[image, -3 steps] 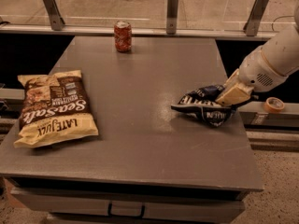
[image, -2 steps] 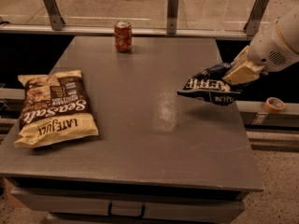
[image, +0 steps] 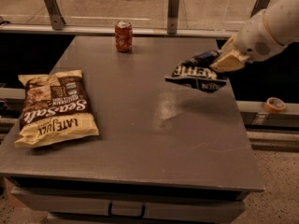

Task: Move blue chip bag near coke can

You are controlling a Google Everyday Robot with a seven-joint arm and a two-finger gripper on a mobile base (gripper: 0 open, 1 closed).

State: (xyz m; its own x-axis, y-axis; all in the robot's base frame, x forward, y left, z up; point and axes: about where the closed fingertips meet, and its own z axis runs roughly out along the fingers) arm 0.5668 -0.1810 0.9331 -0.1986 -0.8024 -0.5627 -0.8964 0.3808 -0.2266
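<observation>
The blue chip bag point(image: 195, 76) is a dark navy crinkly bag with white lettering. It hangs in the air above the right side of the grey table point(image: 140, 139). My gripper point(image: 223, 61) is shut on the bag's right end and holds it clear of the tabletop. The white arm reaches in from the upper right. The coke can point(image: 123, 36), red with a silver top, stands upright near the table's far edge, left of the bag and well apart from it.
A large cream-and-brown "Late July Sea Salt" bag point(image: 55, 107) lies flat on the table's left side. A roll of tape point(image: 274, 104) sits on a ledge to the right of the table. A railing with posts runs behind the table.
My gripper has lifted the blue chip bag off the tabletop and carried it up and toward the far side. The can and the large bag have not moved.
</observation>
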